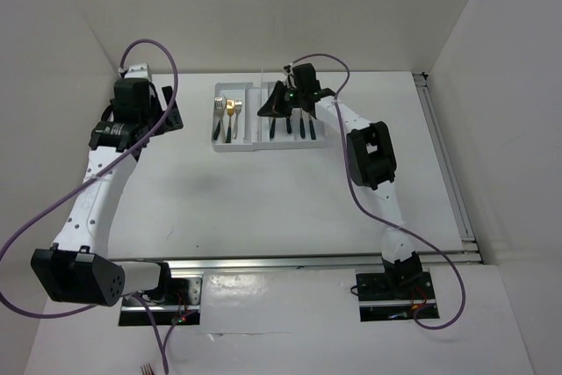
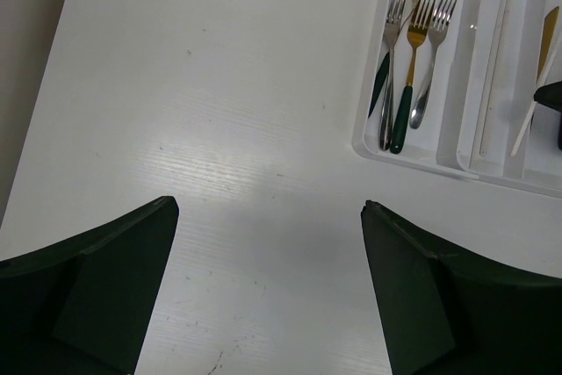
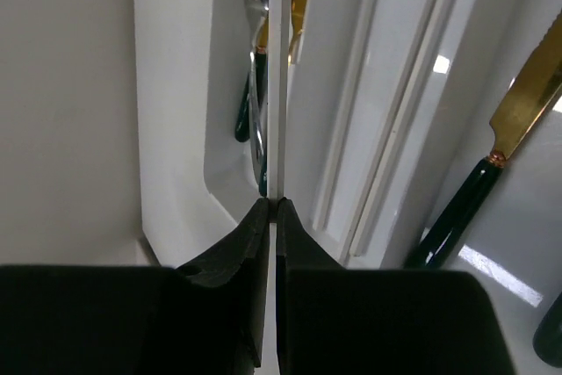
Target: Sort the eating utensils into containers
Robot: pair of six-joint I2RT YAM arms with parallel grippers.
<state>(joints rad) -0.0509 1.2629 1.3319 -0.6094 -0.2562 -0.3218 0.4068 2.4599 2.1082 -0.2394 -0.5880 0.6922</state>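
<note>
White counter (image 1: 263,199), enclosed by pale walls, was recorded with a white tray (image 1: 230,148) set toward its far side.

Left hand (image 2: 268,287): its fingers were seen spread wide, with nothing between them and only bare counter below. The tray was noted ahead and to the right of this hand, apart from it. In the tray compartment nearest the hand, four forks (image 2: 413,68) were laid with tines pointing away: two gold with green handles, and two silver.

In the next compartment along, a further chopstick (image 2: 492,76) was seen lying lengthwise.

Right hand (image 3: 274,204): its fingers were pressed together on the near end of a thin pale chopstick (image 3: 277,85), which extended straight ahead from the fingertips above the tray. Whether its far end touched anything could not be determined. The forks were seen just left of the gripped stick. A gold knife (image 3: 527,103) with a dark handle was seen to the right of the hand.
</note>
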